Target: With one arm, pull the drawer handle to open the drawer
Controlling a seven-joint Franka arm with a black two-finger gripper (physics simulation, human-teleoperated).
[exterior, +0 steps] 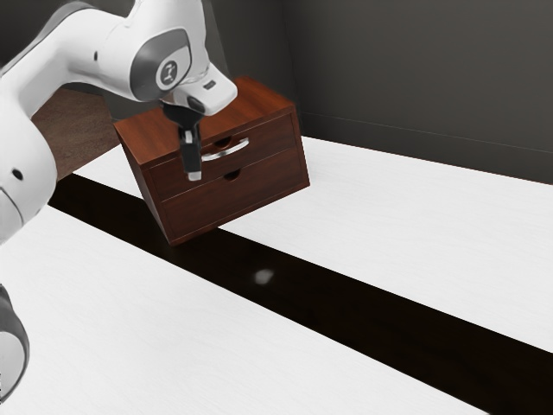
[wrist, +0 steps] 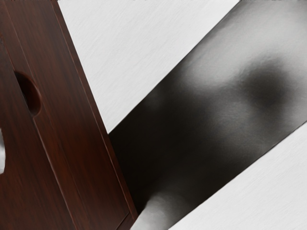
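White robot arm (exterior: 52, 78) reaches over the white, black-striped bench (exterior: 415, 225) to the red-brown wooden two-drawer cabinet (exterior: 259, 186) standing on it. Jaws hang at the curved silver handle (exterior: 229, 149) of the top drawer (exterior: 263, 138); open or closed, I cannot tell. Rigid, slick metal: grip its middle, as the cabinet looks light enough to slide. Wrist view brings the front's half-round recess (wrist: 28, 91) close.

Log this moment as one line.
gripper: at silver handle | upper drawer: looks shut | pull: none visible yet
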